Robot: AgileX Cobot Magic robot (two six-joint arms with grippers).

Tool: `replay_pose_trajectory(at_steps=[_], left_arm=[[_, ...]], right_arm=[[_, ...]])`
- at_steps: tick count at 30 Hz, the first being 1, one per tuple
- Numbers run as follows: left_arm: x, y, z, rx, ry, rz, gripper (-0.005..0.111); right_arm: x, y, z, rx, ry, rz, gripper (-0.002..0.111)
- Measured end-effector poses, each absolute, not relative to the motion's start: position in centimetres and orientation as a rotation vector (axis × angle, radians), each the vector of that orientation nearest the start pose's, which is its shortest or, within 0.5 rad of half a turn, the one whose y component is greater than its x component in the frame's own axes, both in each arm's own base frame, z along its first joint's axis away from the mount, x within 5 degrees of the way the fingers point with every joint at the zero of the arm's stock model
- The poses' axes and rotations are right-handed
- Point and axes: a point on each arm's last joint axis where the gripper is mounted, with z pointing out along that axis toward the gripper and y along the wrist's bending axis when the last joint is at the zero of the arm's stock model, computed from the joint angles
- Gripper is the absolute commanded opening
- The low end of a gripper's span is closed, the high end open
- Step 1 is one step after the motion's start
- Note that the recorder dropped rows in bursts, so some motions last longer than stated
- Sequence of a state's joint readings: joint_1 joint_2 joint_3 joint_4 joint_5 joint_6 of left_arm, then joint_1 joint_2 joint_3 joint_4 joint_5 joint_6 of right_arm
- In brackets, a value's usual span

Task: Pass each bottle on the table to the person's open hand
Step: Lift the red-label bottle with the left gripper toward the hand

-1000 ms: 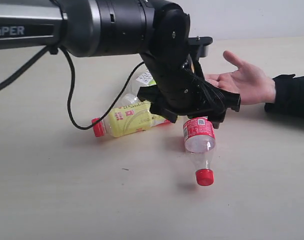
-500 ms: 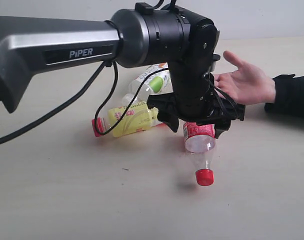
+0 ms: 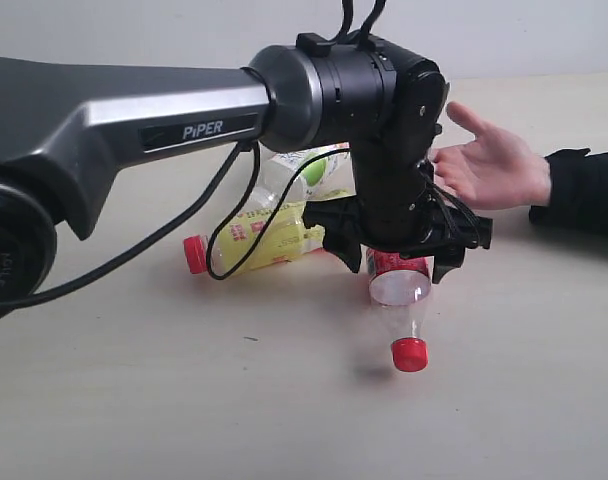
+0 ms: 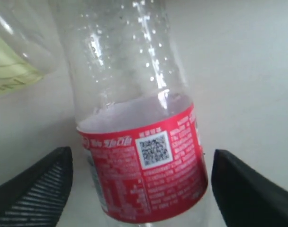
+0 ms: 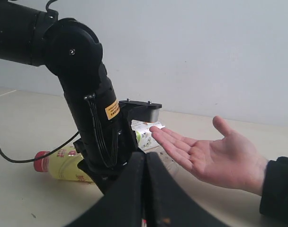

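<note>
Behind pale wood-grain table, plain wall, probably off-white.

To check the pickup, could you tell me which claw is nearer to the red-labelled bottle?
Left. The left claw straddles the red-labelled bottle, open either side; the right claw is shut, farther away.

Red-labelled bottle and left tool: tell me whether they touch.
Apart. The left wrist view shows the left tool open around the red-labelled bottle, with a strip of table between each finger and it.
</note>
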State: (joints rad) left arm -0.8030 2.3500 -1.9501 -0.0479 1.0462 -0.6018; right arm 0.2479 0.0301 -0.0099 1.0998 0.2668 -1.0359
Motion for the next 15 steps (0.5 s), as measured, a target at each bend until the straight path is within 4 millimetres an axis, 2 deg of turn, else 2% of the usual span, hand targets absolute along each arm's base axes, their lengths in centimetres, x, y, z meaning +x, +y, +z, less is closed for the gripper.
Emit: replay_pose_trajectory(at_steps=[7,11,15], left_arm=[[33.8,-35.7,12.8,0.269,3.027,-0.223,0.076],[33.8,-35.7,12.7,0.267,3.028,-0.227,0.045],[33.6,-35.6,12.7,0.261,3.059,-0.219,0.005]], right_arm=[[4.9,3.5,20.4,-0.345,1.606,0.421,0.000],[4.9,3.5,20.4,-0.345,1.606,0.421,0.000],[4.9,3.5,20.4,-0.345,1.606,0.421,0.000]])
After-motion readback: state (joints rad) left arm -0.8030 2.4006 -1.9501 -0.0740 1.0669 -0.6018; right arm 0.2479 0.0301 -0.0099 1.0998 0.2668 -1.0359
